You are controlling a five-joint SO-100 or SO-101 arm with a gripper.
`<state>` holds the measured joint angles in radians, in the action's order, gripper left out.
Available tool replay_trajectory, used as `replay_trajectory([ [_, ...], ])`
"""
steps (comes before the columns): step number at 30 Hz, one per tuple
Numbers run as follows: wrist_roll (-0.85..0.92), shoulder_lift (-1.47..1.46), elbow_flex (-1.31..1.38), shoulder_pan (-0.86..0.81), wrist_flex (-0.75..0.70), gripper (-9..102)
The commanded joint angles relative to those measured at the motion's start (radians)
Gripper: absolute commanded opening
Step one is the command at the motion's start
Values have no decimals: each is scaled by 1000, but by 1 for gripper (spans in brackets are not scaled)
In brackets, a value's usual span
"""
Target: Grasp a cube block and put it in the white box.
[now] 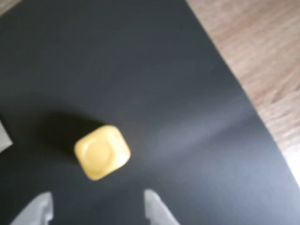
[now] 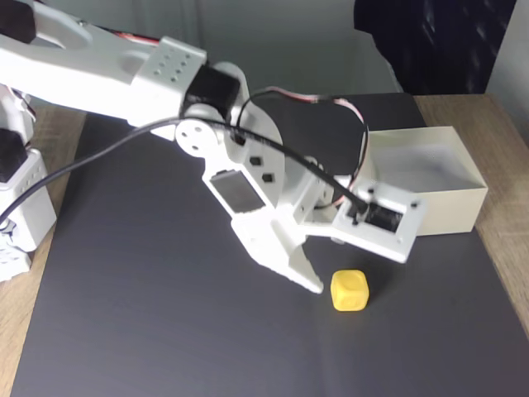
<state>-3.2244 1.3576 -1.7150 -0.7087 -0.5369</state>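
Above the black mat (image 2: 165,289) hangs the pincer (image 1: 98,206), and its two pale fingers (image 1: 157,206) stand wide apart with nothing held. In the wrist view the yellow cube block (image 1: 102,152) sits on the mat just past the fingertips, lined up with the gap between them but not touching either one. In the fixed view the cube block (image 2: 350,290) lies near the front, just right of the pointed white finger (image 2: 302,273). No words or labels can be read on anything.

Farther back and to the right stands the white box (image 2: 450,194), open on top. Its inside looks pale, but the arm's white motor part (image 2: 376,219) covers the box's left side. A black cable (image 2: 124,145) loops over the arm (image 2: 107,70). Brown wood table (image 2: 504,248) shows around the mat.
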Motion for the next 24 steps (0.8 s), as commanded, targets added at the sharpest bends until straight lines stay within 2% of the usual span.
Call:
replay_trajectory([
  [1,-2,-9,48,-21,31,29],
  [7,0,-77,109,-34,41,32],
  [24,-3,-212,222,12,41,31],
])
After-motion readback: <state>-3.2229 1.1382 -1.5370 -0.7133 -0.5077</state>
